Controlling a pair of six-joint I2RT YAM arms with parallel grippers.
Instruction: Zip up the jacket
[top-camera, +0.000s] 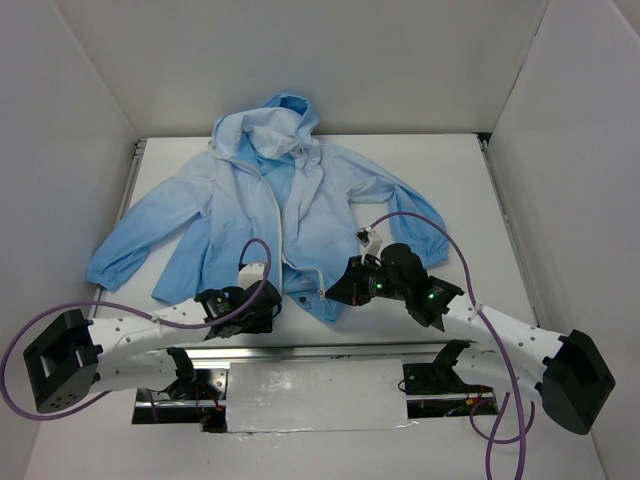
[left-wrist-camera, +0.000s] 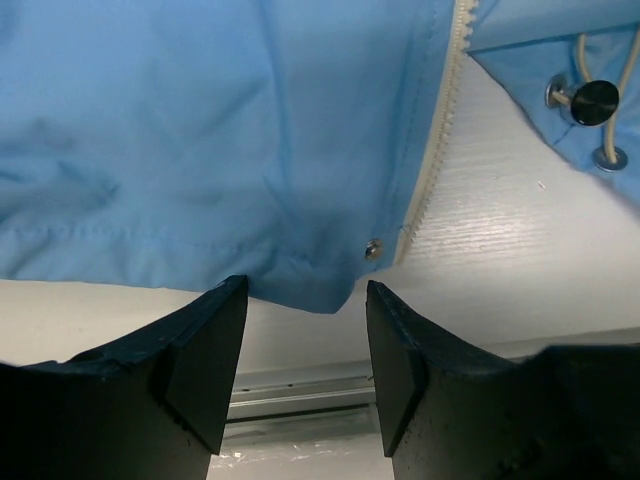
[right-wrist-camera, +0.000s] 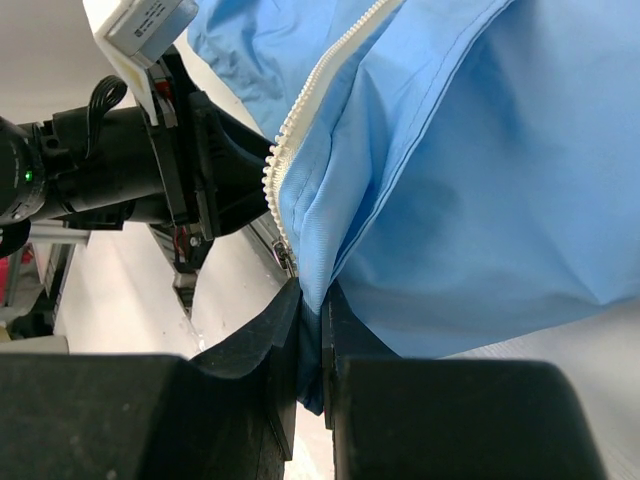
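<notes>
With the right claw (right-wrist-camera: 312, 300) pinching the jacket (right-wrist-camera: 480, 180) hem, close your open left claw (left-wrist-camera: 305, 290) squarely on the opposite hem corner.

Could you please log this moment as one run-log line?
jacket: unzipped | right gripper: shut on jacket hem beside zipper | left gripper: open at opposite hem corner, not gripping

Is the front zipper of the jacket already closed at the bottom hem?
No: in the left wrist view one zipper row ends alone at the hem of the jacket, with only table beside it.
</notes>
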